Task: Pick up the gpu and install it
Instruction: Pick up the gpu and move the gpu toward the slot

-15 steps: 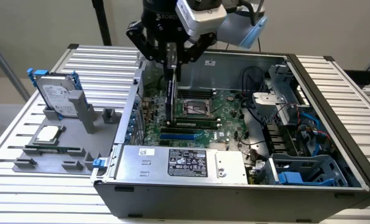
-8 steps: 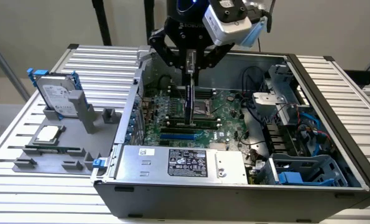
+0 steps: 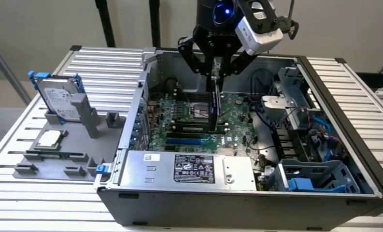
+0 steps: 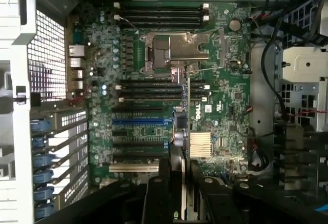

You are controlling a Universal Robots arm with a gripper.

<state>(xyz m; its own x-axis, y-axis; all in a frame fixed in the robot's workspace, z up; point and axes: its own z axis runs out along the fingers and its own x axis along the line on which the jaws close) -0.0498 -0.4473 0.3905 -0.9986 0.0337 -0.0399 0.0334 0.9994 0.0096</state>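
The gripper (image 3: pixel 215 72) hangs inside the open computer case (image 3: pixel 243 208), its fingers closed on the gpu (image 3: pixel 215 104). The card is held upright and edge-on, so it reads as a thin dark strip running down from the fingers toward the green motherboard (image 3: pixel 233 116). Its lower end sits over the long slots near the board's middle; I cannot tell whether it touches them.

On the exterior view's clock face, taking the card as centre, the silver power supply (image 3: pixel 185 169) lies at about six o'clock and the drive cage with blue cables (image 3: pixel 307 130) at about three. Out at nine o'clock, on the slatted tabletop (image 3: pixel 43 193), a grey fixture (image 3: pixel 81 140) carries an upright hard drive (image 3: pixel 59 99) in a blue frame, a processor chip (image 3: pixel 49 139) and a memory stick (image 3: pixel 56 155).

In the wrist view, the gripper (image 4: pixel 179 175) clamps the gpu (image 4: pixel 178 147) over the motherboard (image 4: pixel 220 106), between the blue slot (image 4: pixel 141 122) and the finned heatsink (image 4: pixel 200 144), with the metal processor socket (image 4: pixel 174 49) beyond the card's far end.
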